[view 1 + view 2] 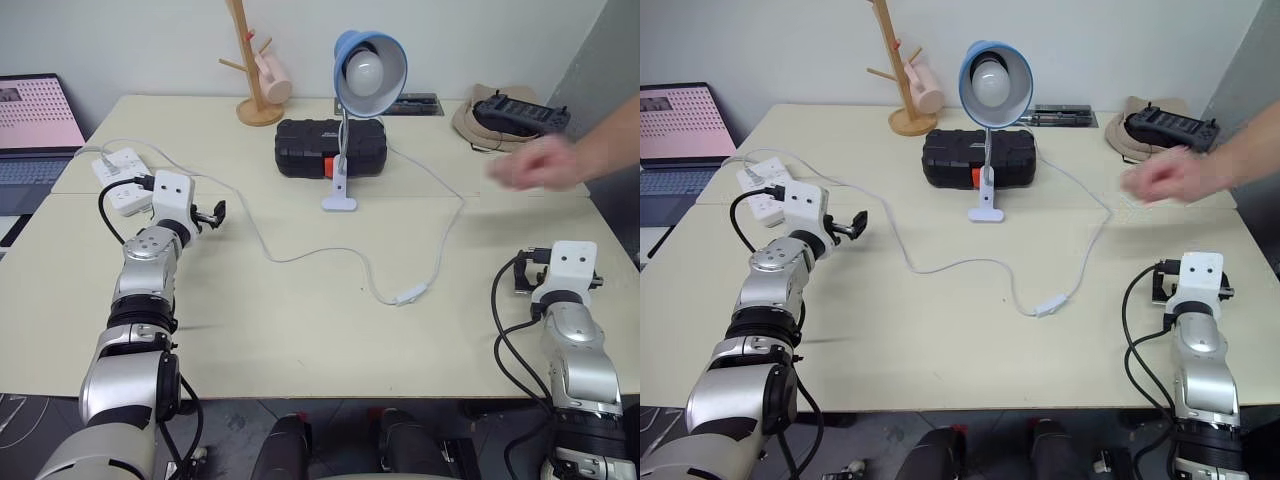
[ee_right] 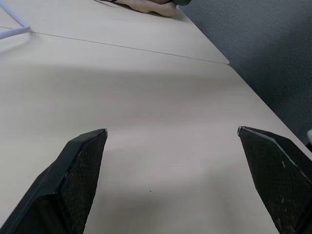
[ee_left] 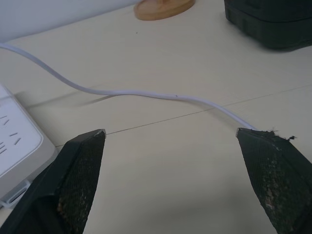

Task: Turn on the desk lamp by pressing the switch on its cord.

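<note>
The switch (image 1: 407, 296) is lying mid-table, slanting far-right. The right gripper (image 2: 170, 139), gaping empty, is sitting nearer than the left gripper (image 3: 175, 141), also released.

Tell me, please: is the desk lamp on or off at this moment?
Off, as far as can be seen. The bulb inside the desk lamp looks plain white with no glow, and no light pool falls on the table below.

Table (image 1: 300, 330): matt, smooth cream laminate. Desk lamp (image 1: 368, 70): glossy blue shade. Mug tree (image 1: 250, 60): bare wood. Case (image 1: 310, 145): black textured plastic.
</note>
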